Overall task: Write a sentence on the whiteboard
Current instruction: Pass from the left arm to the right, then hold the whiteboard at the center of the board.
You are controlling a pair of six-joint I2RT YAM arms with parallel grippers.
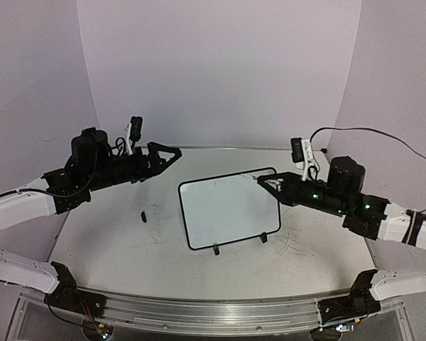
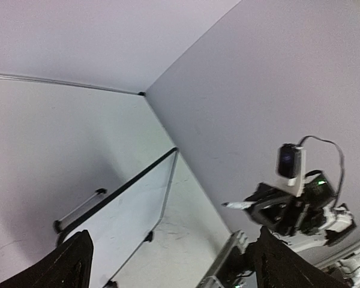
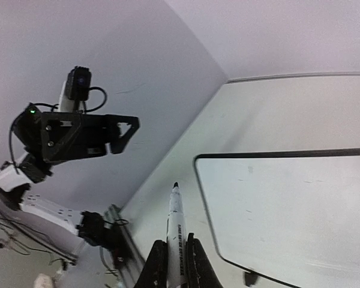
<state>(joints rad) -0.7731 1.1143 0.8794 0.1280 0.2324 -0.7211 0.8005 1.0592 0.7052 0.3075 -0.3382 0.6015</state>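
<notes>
Whiteboard (image 1: pixel 229 209) propped on two black feet, tilted back, set between the two grippers: below and to the right of the left jaws, just left of the right jaws. Left gripper (image 1: pixel 169 158) well above the table (image 1: pixel 106 241), jaws released and spread wide, nothing between the fingers (image 2: pixel 72 264); from its wrist view, board edge low ahead, in line with the gap between them. Right gripper (image 1: pixel 273 186) clenched on a marker (image 3: pixel 176 222), barrel pinched between both fingers, white body sticking out ahead of the jaws, dark tip forward. Tip near the board's upper right corner in the top view, just outside the black frame in the wrist view; touching or not, cannot tell. Small black cap-like piece (image 1: pixel 143 216) flat on the table, below the left jaws and well apart from them, near the board's left edge, not touching it. Board face glossy white inside the thin rounded frame.
</notes>
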